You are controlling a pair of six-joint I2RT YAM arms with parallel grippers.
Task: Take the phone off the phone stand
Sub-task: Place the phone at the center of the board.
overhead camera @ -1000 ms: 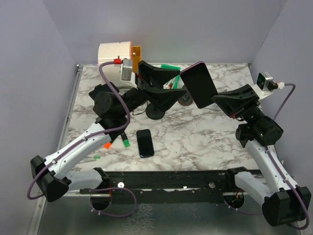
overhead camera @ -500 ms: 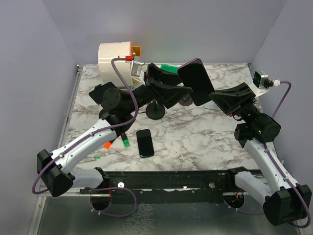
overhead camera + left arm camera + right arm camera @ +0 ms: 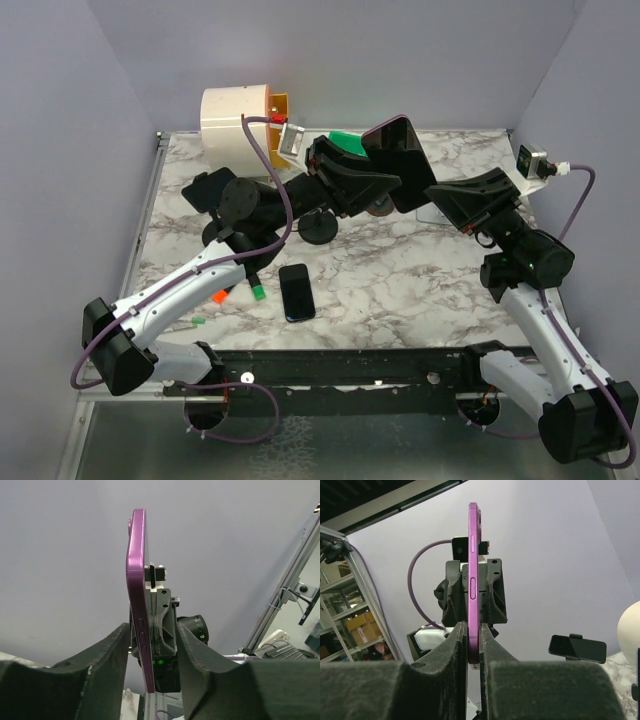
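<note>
Jaws of the right gripper [image 3: 474, 630] clamp the purple phone [image 3: 473, 565] by its lower edge, upright in open air, the left gripper [image 3: 152, 632] straddling its opposite edge half-wide, the phone stand [image 3: 320, 228] standing below.

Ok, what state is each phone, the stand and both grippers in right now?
purple phone: in the air, pinched by the right gripper
right gripper: shut on the purple phone
left gripper: open, straddling the purple phone
black phone: lying flat on the table
round-base stand: upright, top hidden behind the left arm
clamped phone: held sideways in its clamp
</note>
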